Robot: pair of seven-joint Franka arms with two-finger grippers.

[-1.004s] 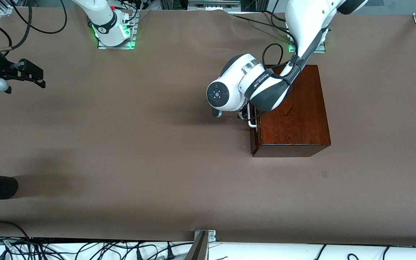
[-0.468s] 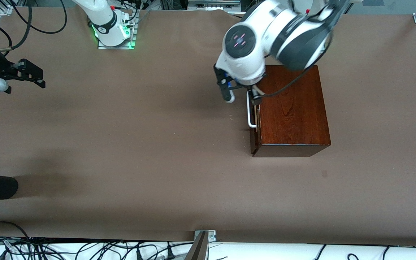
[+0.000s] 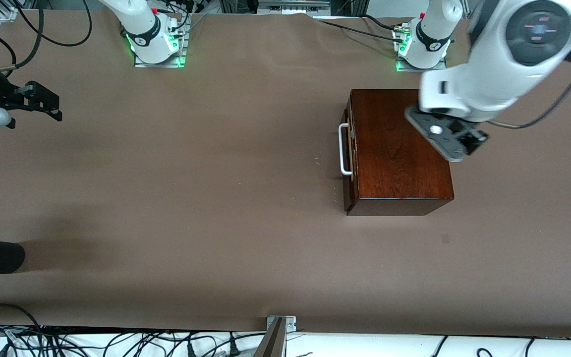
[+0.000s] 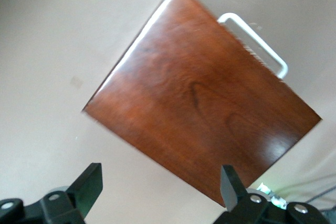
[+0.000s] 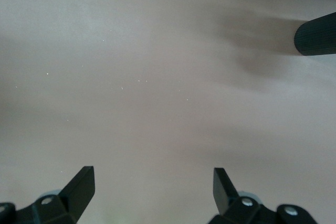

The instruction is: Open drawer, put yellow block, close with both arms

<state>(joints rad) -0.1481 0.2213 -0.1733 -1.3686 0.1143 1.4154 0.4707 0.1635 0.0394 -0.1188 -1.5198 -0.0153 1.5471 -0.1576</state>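
You have a table (image 3: 206, 188) covered edge to edge in a matte brown sheet. One glossy reddish-brown wooden box (image 3: 399, 148) stands directly on it, toward the left arm's end. Its drawer (image 3: 347, 148) front faces the right arm's end and sits flush with the box; the white bar handle (image 3: 343, 149) projects from that front over bare sheet. Both green-lit arm bases are bolted along the table's robot edge. A small darker mark (image 3: 445, 239) shows on the sheet, nearer the front camera than the box.
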